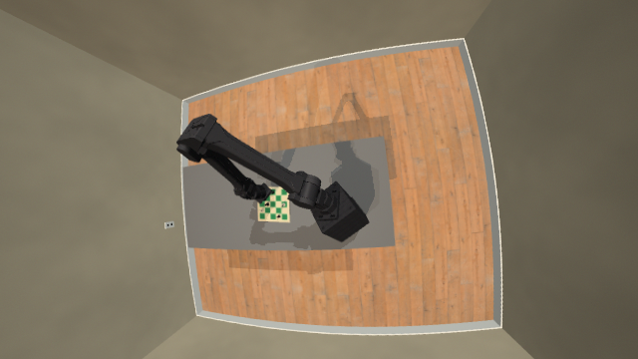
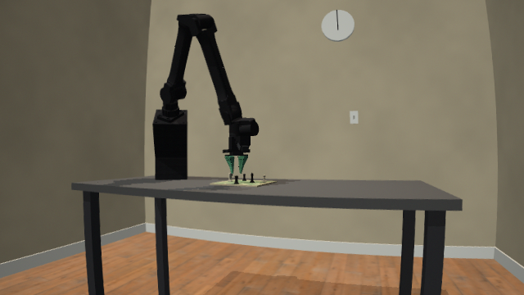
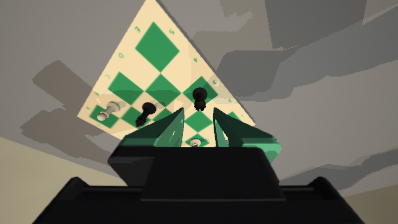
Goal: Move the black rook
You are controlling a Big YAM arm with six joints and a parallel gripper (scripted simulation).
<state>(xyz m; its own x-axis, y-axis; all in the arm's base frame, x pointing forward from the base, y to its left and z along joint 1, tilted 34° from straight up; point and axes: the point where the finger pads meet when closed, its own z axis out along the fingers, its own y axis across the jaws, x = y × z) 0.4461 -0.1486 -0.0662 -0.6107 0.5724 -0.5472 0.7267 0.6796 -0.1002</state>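
Arm [image 2: 221, 82] bent high, fingers [image 2: 230, 164] part-open and empty, pointing down above chessboard [image 2: 262, 183]

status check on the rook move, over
Gripper part open, fingers holding nothing, hovering above the board. Which dark piece is the black rook: cannot tell. A small pale piece sits right below the fingers.

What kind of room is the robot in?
Probably a plain indoor room, maybe a workroom: a wood plank floor, bare beige walls with a round clock, and one dark table holding a small chessboard.
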